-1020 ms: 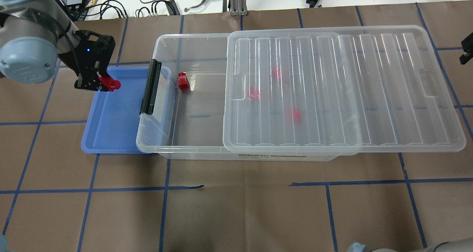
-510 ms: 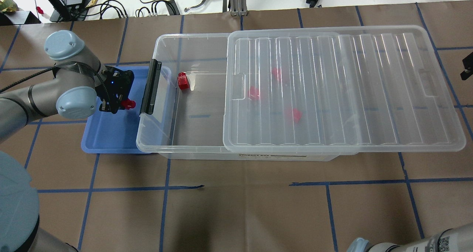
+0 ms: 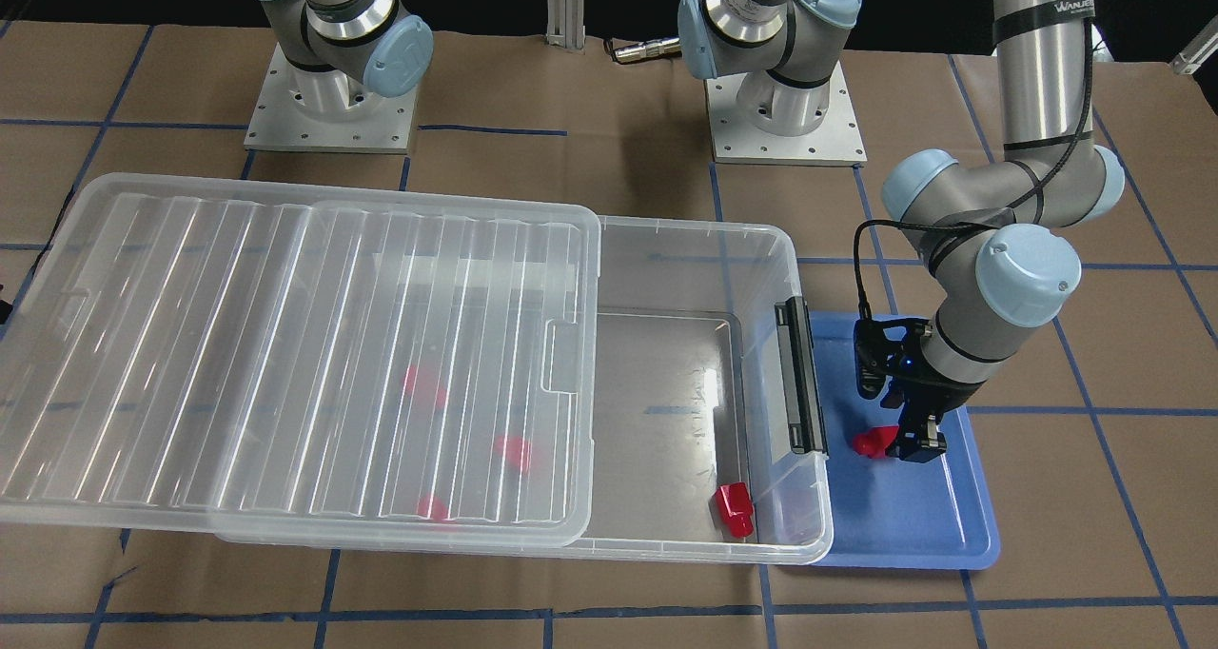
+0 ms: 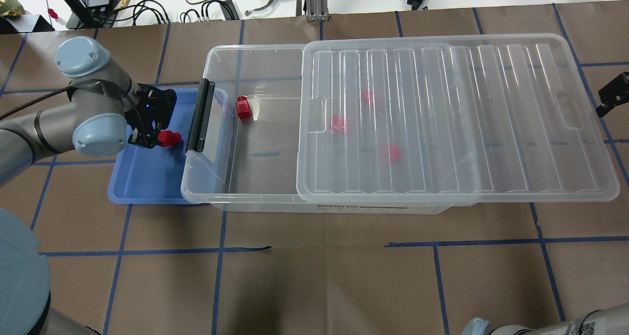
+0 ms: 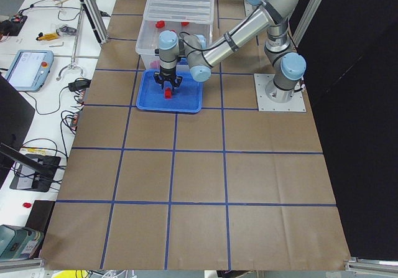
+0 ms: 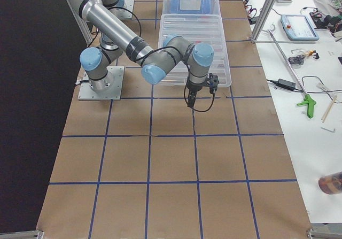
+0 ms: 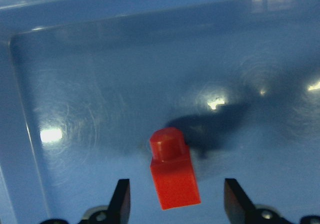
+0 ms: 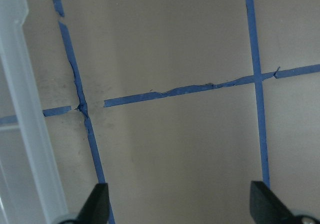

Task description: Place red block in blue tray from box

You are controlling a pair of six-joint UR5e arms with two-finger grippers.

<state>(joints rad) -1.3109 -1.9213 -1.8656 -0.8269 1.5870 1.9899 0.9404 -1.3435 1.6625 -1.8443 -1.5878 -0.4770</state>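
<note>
My left gripper (image 4: pixel 153 139) is low over the blue tray (image 4: pixel 142 182). In the left wrist view its fingers (image 7: pixel 121 198) stand apart on either side of a red block (image 7: pixel 172 176). That block lies on the tray floor, stub pointing away, touching neither finger; it also shows in the overhead view (image 4: pixel 170 138). The clear box (image 4: pixel 255 178) holds another red block (image 4: pixel 243 108) in its open end. Three more (image 4: pixel 337 124) show through the ribbed lid (image 4: pixel 491 128). My right gripper (image 8: pixel 177 204) is open and empty over bare paper beside the lid's far end.
The box's black latch bar (image 4: pixel 199 116) overhangs the tray's right side, close to my left gripper. The lid is slid toward my right and covers most of the box. Cables and tools lie beyond the table's far edge (image 4: pixel 206 11).
My left gripper has come down and toward the latch with the red block, from high over the tray's far left corner to its floor. My right gripper has edged into the overhead view.
</note>
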